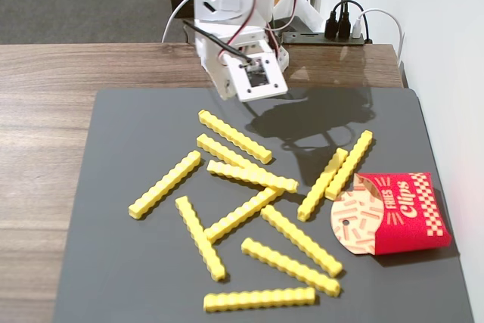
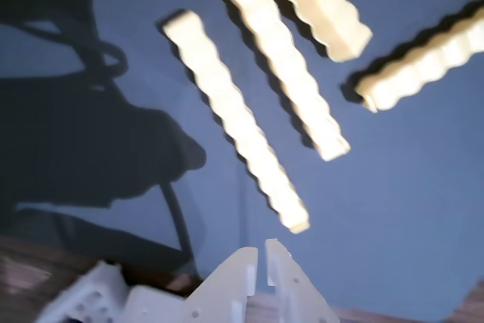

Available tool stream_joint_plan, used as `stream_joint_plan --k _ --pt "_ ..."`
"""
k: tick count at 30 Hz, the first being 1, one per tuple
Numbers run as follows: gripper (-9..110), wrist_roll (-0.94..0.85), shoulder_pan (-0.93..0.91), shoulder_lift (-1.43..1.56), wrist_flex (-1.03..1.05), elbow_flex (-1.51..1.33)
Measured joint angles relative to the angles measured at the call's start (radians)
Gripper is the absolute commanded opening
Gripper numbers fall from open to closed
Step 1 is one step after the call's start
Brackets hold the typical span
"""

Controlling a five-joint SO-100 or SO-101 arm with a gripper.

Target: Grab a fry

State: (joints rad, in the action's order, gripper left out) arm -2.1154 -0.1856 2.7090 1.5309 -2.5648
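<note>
Right now your end effector (image 2: 262,251) hangs empty, fingertips nearly together, above the mat's (image 1: 113,262) far edge; the nearest fry (image 1: 234,136) lies just in front, left of the carton (image 1: 401,213).

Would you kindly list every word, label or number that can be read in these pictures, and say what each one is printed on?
"FRIES": white capitals on the red-and-white carton lying at the right of the grey mat, fixed view.
"Clips": larger white script beside it on the same carton.
Nothing else is legible: the yellow fries and the gripper show no print, and the wrist view shows no text.
</note>
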Motion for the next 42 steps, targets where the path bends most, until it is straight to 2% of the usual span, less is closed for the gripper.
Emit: stream_joint_plan --k 10,13,18,42 --pt "1 -0.331 -0.198 -0.071 -0.046 0.0" --pt "8 -0.385 -0.225 -0.101 -0.094 0.0" --pt "22 -0.43 -0.239 -0.137 -0.173 -0.028" --pt "19 -0.468 -0.227 -0.202 -0.387 -0.202"
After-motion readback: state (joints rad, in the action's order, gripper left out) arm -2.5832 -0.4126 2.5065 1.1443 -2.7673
